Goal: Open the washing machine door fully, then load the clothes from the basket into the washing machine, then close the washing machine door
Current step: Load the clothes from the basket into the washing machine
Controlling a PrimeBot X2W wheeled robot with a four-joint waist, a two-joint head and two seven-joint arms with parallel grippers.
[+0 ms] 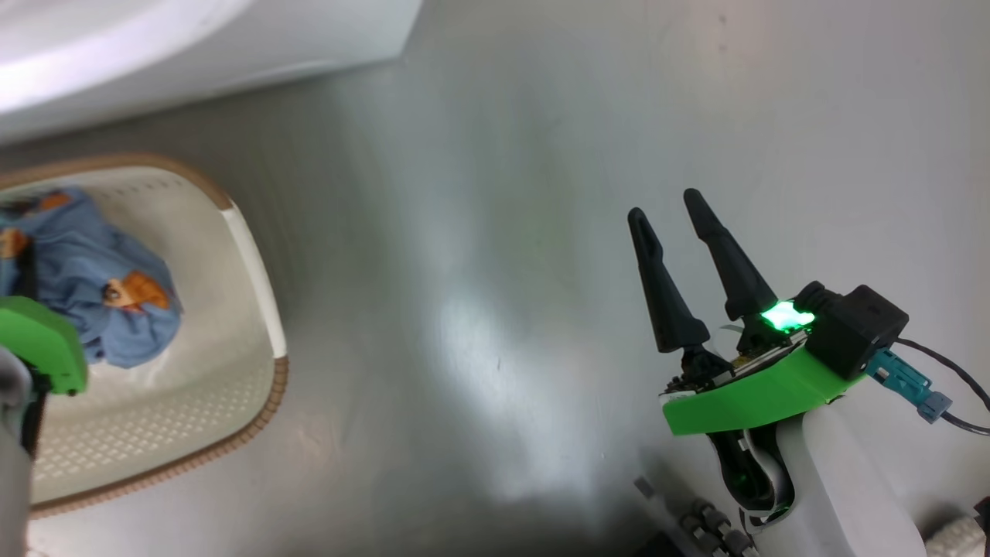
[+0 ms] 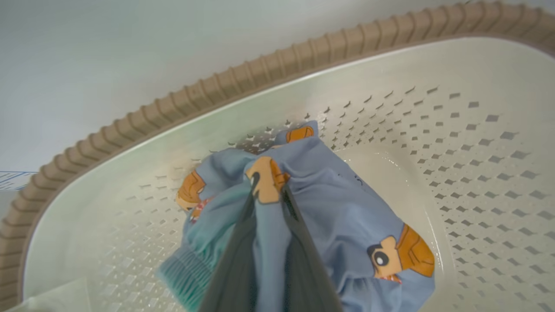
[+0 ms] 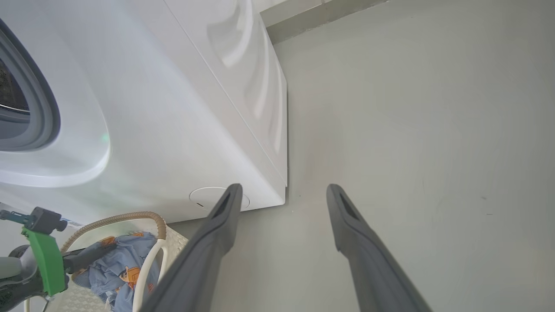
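Note:
The cream basket (image 2: 260, 73) with its brown rim stands on the floor, holding blue clothes (image 2: 338, 203) printed with orange-brown figures. My left gripper (image 2: 269, 190) reaches into the basket, shut on a bunched fold of the blue fabric. In the head view the basket (image 1: 255, 263) is at the left with the clothes (image 1: 100, 286) inside. My right gripper (image 1: 667, 210) hovers open over bare floor, well right of the basket, holding nothing. The white washing machine (image 3: 173, 108) shows its grey rubber ring (image 3: 45, 108). The washing machine door is out of view.
The basket (image 3: 151, 260) sits just in front of the machine's lower front, near the round cover (image 3: 201, 197). Grey floor (image 1: 479, 271) stretches to the right of the machine and basket. A cable (image 1: 947, 371) trails from my right wrist.

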